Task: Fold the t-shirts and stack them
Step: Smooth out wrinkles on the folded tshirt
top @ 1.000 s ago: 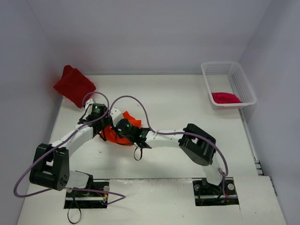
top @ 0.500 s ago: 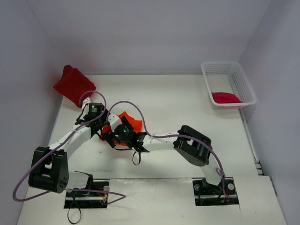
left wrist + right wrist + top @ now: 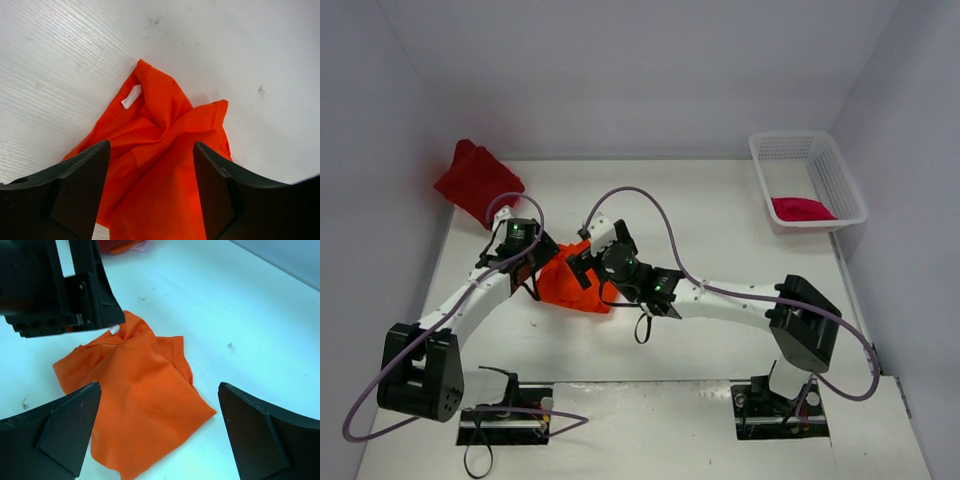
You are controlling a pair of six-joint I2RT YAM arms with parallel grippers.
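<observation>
Well apart: dark red t-shirt (image 3: 475,182), basket (image 3: 788,148).

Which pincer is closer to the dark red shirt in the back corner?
Left. The left pincer is just in front of the dark red shirt; the right pincer is farther right, across the orange shirt.

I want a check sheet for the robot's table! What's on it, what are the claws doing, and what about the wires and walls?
Surface: white table, with a few small dark marks.
Job's things: orange shirt crumpled at centre-left; dark red shirt at the far left corner; pink shirt inside the basket.
Clutter: white mesh basket at the far right corner.
Grippers: left gripper and right gripper are both open above the orange shirt, holding nothing.
Cables: purple cables loop off both arms.
Surroundings: plain white walls.
</observation>
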